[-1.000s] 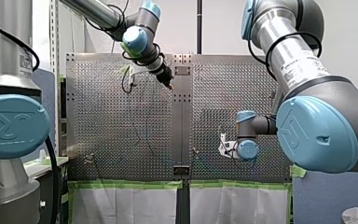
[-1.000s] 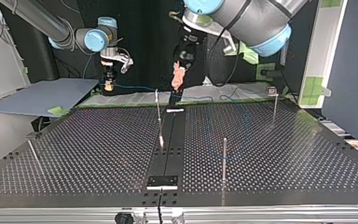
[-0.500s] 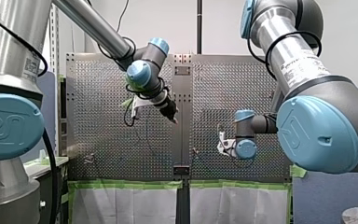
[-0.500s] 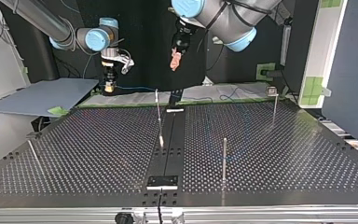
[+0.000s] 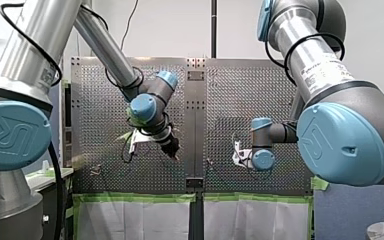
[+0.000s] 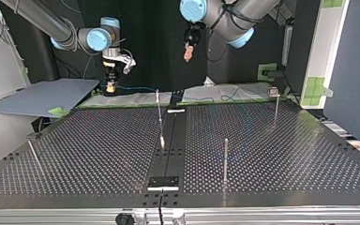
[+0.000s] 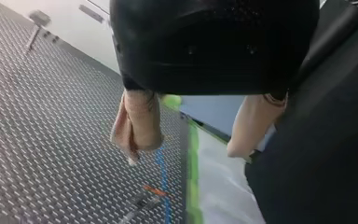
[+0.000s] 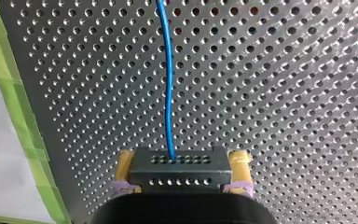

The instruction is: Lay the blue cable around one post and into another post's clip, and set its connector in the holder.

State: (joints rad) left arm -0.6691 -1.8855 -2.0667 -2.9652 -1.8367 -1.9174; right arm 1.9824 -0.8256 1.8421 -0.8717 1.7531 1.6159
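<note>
Some of the connector (image 8: 179, 173) hides under my right gripper (image 8: 182, 161), which clenches it; my left gripper (image 7: 186, 148) stands spread.

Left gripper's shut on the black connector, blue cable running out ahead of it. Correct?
Wrong arm. My right gripper is shut on the black connector, blue cable running out ahead of it; the right wrist view shows this. In the left wrist view my left gripper is open with nothing between its fingers.
</note>
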